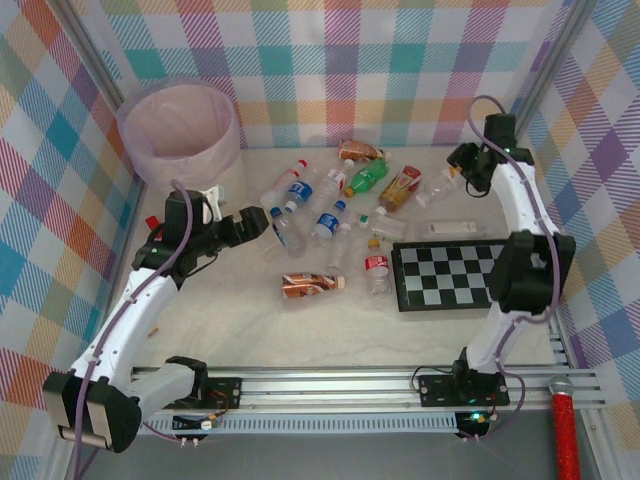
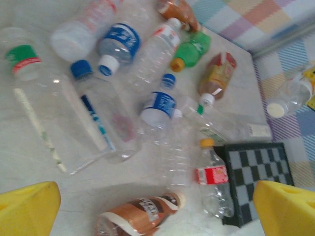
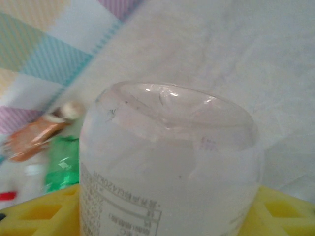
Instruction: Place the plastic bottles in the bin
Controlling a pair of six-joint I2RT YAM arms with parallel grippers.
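Several plastic bottles lie scattered on the white table. Among them are a green one [image 1: 367, 176], blue-labelled ones [image 1: 328, 222] and a brown-wrapped one [image 1: 312, 285]. The bin [image 1: 180, 130] stands at the back left, lined with a pinkish bag. My left gripper [image 1: 256, 222] hangs open over the left side of the pile. In its wrist view the brown-wrapped bottle [image 2: 142, 216] lies below the wide-apart yellow fingers [image 2: 29, 209]. My right gripper [image 3: 162, 216] at the back right is shut on a clear bottle [image 3: 167, 162], whose base points at the camera. That bottle [image 1: 437, 188] is held well above the table.
A black-and-white checkerboard [image 1: 450, 275] lies flat to the right of the pile, a red-labelled bottle [image 1: 377, 272] at its left edge. A small red block [image 1: 152, 221] sits by the left wall. Checked cloth walls close in three sides. A metal rail [image 1: 330, 385] runs along the near edge.
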